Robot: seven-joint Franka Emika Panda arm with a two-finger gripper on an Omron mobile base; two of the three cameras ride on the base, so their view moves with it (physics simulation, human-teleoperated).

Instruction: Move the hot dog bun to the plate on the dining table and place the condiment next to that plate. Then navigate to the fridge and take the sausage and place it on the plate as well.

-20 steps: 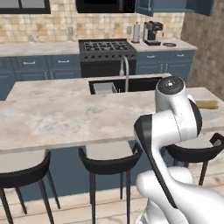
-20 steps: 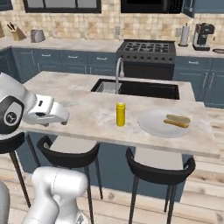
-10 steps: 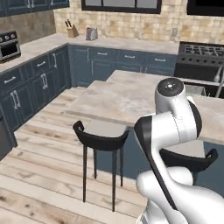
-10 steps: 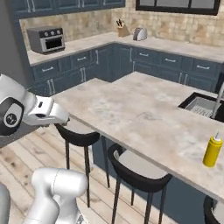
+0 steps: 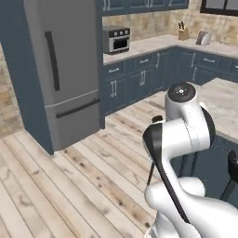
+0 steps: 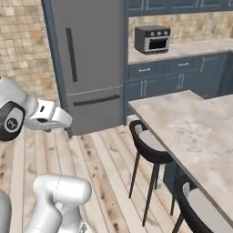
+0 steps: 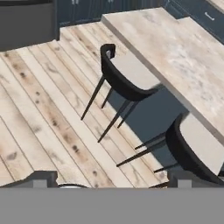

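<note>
The tall grey fridge [image 5: 62,69] stands with its doors shut at the left of the left base view and fills the upper middle of the right base view [image 6: 88,59]. The beige marbled dining table [image 6: 191,129] runs along the right, and its top also crosses the hand view [image 7: 175,48]. My gripper [image 7: 111,181] is open with nothing between its fingertips [image 7: 43,178], held high over the wooden floor beside the table. The hot dog bun, plate, condiment and sausage are out of view.
Two black stools [image 6: 148,141] [image 7: 124,76] are tucked along the table's near side. A toaster oven [image 6: 152,38] sits on the blue-cabinet counter right of the fridge. Open wooden floor [image 5: 69,186] lies between me and the fridge.
The whole scene has swung: the base has turned left, away from the table with the bottle and plate, and now faces the fridge. The gripper stays open.
</note>
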